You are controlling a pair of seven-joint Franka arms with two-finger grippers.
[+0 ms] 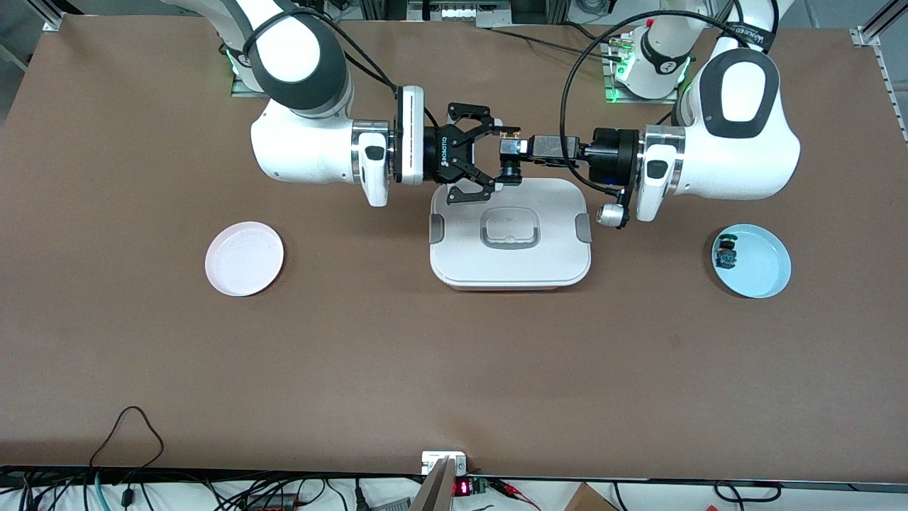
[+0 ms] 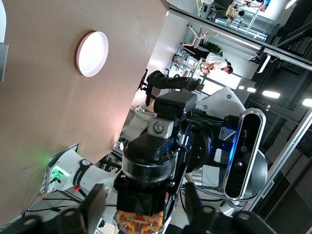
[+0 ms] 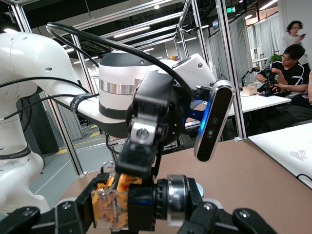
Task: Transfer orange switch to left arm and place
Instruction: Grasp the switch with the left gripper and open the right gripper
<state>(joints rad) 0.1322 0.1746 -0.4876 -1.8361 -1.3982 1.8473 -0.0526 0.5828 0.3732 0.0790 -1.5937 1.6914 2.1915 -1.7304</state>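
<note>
**Front view.** The right gripper (image 1: 505, 153) and the left gripper (image 1: 512, 145) meet tip to tip in the air, over the edge of the box (image 1: 511, 266) that lies toward the arms' bases. The orange switch (image 1: 508, 133) is between them, off the table and above the lid. Its orange part is uppermost in this view and its black end is below. The box sits mid-table between the pink plate (image 1: 244, 258), which is bare, and the blue plate (image 1: 765, 264). The blue plate carries only the blue-bodied switch (image 1: 726, 255).

**Left wrist view.** The left gripper's two fingers (image 2: 95, 207) stand either side of the switch's orange end (image 2: 139, 222). A gap shows on each side, so the jaws are partly spread and bracket the part, and no clamp on it is seen. The pink plate (image 2: 92, 53) shows well apart on the table.

**Right wrist view.** The right gripper (image 3: 146, 210) has the switch (image 3: 109, 204) pinched lengthwise by its two ends, and that grip carries the part. A finger of the left gripper (image 3: 131, 161) reaches down to the orange body. Whether it touches there cannot be told.

**Progress (judged).** The pick-up and the lift clear of the box are done, and the handover is in hand. Left to do:
- the second grip
- release by the first
- the carry around the box
- the set-down on a plate

Which plate is the goal cannot be told.
</note>
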